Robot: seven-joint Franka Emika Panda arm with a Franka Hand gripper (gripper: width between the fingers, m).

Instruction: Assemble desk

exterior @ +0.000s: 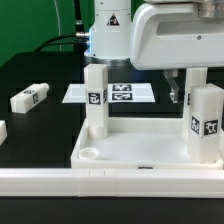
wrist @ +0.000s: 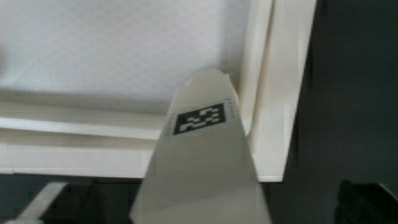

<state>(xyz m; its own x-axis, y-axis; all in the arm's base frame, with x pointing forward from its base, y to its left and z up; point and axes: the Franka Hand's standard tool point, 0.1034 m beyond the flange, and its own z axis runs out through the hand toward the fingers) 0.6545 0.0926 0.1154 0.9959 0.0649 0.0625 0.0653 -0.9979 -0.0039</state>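
Claw [exterior: 190, 88] released, jaws wide, hanging over upright leg [exterior: 207, 125] standing in tabletop [exterior: 140, 150], lower right of exterior view. Likely next: grasp for twisting. Centre over leg, stay at this height, clench flat faces, keep leg vertical.

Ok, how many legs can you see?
4. Three stand in the tabletop: left leg, back right leg, front right leg. A fourth leg lies on the table at the exterior view's left; a further piece, cut off at that edge, may be one.
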